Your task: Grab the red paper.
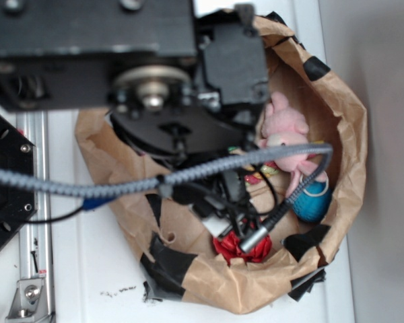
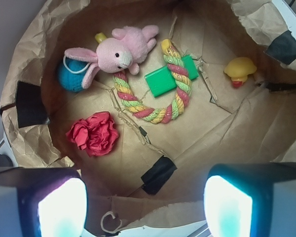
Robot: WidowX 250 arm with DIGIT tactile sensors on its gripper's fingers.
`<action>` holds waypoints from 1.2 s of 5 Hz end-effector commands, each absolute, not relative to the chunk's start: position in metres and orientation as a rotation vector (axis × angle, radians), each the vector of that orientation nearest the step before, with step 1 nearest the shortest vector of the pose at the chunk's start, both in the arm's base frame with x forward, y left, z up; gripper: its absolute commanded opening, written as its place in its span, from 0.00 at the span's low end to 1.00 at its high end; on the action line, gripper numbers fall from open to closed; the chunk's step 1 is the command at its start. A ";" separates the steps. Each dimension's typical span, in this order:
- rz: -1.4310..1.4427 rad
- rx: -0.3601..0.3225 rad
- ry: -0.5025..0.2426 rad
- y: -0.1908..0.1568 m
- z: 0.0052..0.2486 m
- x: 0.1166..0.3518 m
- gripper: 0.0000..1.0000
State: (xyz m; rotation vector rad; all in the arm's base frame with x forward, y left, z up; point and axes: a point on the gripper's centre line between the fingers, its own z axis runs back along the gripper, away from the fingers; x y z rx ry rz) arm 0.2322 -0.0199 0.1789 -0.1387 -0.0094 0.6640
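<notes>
The bright red crumpled paper wad (image 2: pixel 93 133) lies on the floor of the brown paper bag (image 2: pixel 237 133), just below the pink plush bunny (image 2: pixel 119 52) and apart from it, on the left of the striped braided rope ring (image 2: pixel 155 86). The gripper (image 2: pixel 145 207) hovers above with its two fingers (image 2: pixel 61 207) spread wide, holding nothing. The wad looks very light and soft, so it will probably squash easily. I think the best grip is across its thick middle, because loose outer folds may slip away.
</notes>
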 end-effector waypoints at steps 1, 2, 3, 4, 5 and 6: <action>0.683 -0.160 -0.070 -0.009 0.195 0.239 1.00; 0.693 -0.118 -0.052 -0.017 0.145 0.285 1.00; 0.815 -0.147 -0.133 -0.034 0.120 0.323 1.00; 0.898 -0.198 -0.090 -0.046 0.106 0.338 1.00; 0.929 -0.241 0.064 -0.057 0.092 0.331 1.00; 0.912 -0.228 0.150 -0.061 0.089 0.301 1.00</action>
